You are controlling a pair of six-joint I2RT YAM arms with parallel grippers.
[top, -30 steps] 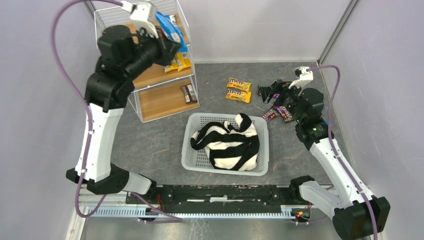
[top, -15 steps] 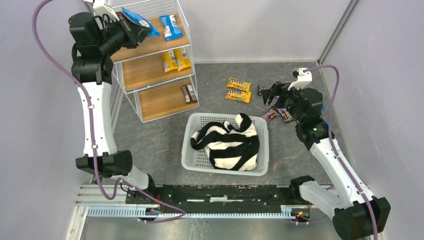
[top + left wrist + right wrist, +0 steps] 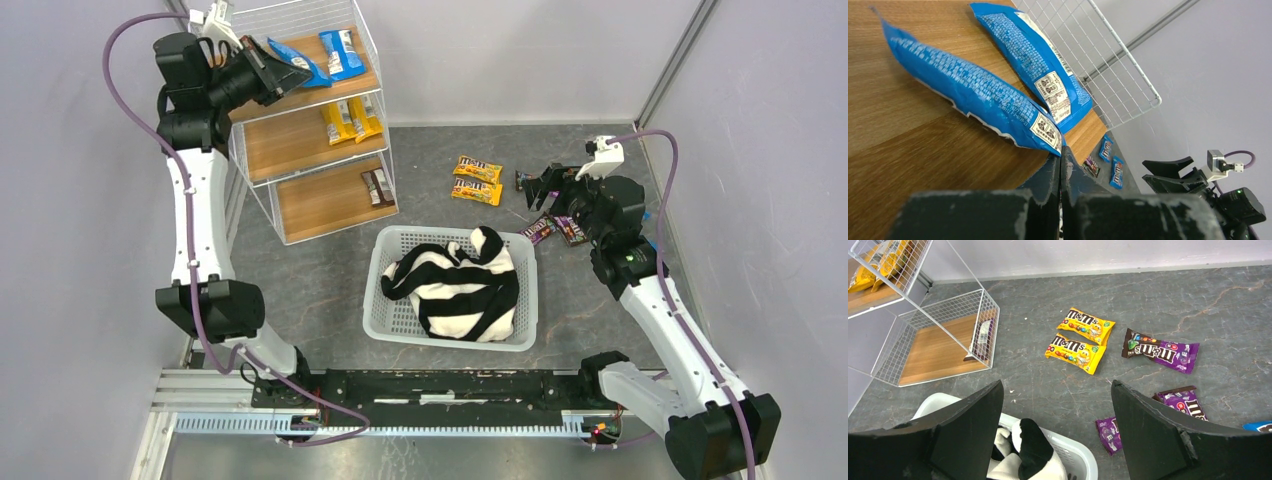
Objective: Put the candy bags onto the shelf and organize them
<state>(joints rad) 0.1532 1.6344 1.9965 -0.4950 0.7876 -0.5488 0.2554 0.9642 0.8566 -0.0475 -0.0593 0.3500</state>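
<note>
Pinching blue candy bag [image 3: 973,90] on shelf [image 3: 908,150]: left end effector [image 3: 1060,165] | right end effector [image 3: 1057,385] spread wide, empty | yellow bags [image 3: 1075,351] read "m&m's"

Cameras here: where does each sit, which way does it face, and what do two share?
Top external: high behind the robot, looking down on shelf, basket and floor; both arms show.
Left wrist: on the left arm, facing across the shelf's top board; the shut left end effector pinches a blue bag.
Right wrist: on the right arm, looking down at yellow bags; the open right end effector shows.
Shared: top and right wrist both see the yellow bags.
</note>
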